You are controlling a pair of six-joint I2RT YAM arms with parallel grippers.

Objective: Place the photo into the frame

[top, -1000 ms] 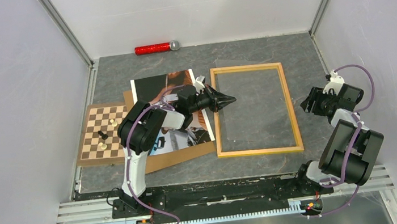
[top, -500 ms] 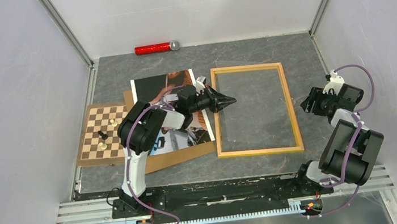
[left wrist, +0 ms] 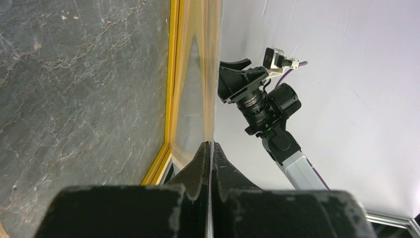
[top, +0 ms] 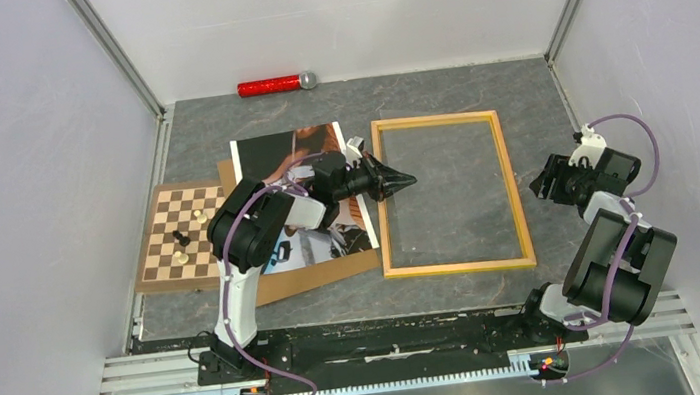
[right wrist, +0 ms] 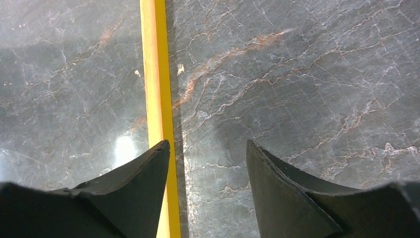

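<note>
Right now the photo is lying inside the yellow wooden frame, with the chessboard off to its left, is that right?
No. The top external view shows the photo lying outside the frame, just left of it, on the brown backing board. The chessboard is off to its left, as you said.

**Q:** Where does the top external view stand?

**A:** High above and behind the left arm [top: 248, 232] and right arm [top: 618, 260]. It faces down and forward, far enough off to take in the whole table [top: 206, 124], the frame [top: 459, 266] and the enclosing walls.

**Q:** And the wrist views?

**A:** Left wrist: low, close and rolled sideways, it sights past its own fingers [left wrist: 197, 166] along the frame toward the right arm. Right wrist: very near, it faces almost straight down between its fingers [right wrist: 141, 186] onto one frame rail and the table.

**Q:** What do they share?

**A:** All three show the frame and the table. The top external and left wrist views both show the right arm.
</note>
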